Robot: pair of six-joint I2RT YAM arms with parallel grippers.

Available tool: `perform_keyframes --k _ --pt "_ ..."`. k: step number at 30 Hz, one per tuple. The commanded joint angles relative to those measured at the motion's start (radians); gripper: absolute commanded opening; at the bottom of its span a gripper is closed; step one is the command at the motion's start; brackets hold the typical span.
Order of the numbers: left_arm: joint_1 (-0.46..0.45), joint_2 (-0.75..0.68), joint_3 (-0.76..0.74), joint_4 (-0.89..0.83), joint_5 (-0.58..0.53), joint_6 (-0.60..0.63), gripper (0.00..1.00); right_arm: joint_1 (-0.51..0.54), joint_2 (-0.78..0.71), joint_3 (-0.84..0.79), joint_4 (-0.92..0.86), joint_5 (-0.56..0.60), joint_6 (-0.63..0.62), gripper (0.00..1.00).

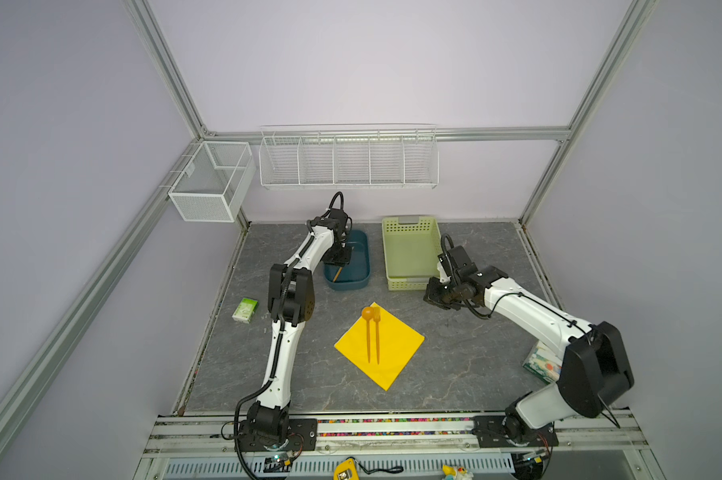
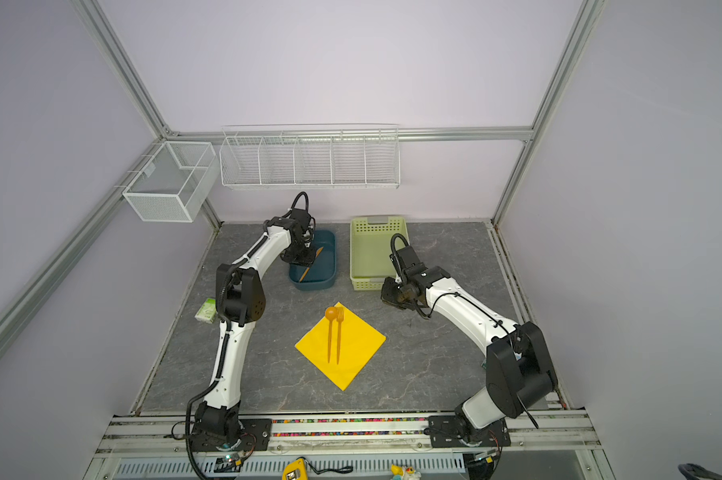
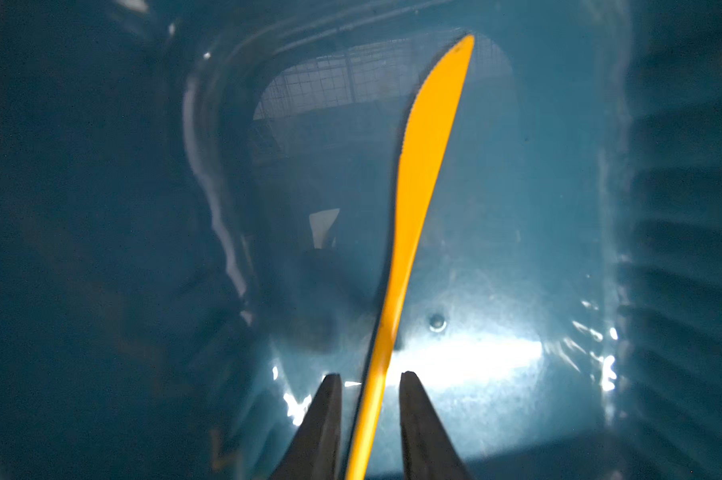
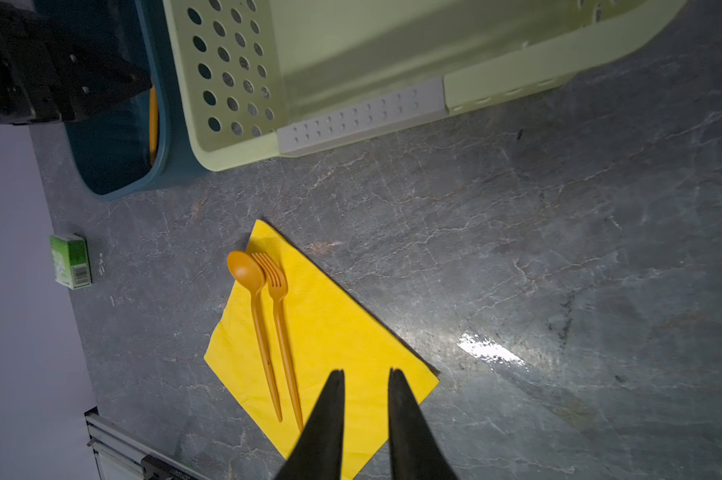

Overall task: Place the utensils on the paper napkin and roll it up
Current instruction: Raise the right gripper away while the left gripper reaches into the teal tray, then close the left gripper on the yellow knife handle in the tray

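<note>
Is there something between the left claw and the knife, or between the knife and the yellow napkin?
Nothing visible separates them: the left claw straddles the handle of the knife inside the blue tub. Toward the napkin, only the tub's near wall stands in the path; the knife must be lifted over it.

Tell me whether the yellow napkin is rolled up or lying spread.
Spread. The napkin lies flat as an open diamond, no corner turned over, with the spoon and fork side by side on it.
</note>
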Motion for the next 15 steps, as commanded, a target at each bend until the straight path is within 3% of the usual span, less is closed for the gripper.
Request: perform_keyframes --k 1,15 --pt "0.003 0.032 0.041 -0.057 0.022 0.028 0.27 -0.007 0.015 0.011 0.006 -0.015 0.002 0.23" --pt "-0.007 0.087 0.047 -0.086 0.000 0.047 0.21 -0.009 -0.002 0.029 -0.017 -0.007 0.008 0.22"
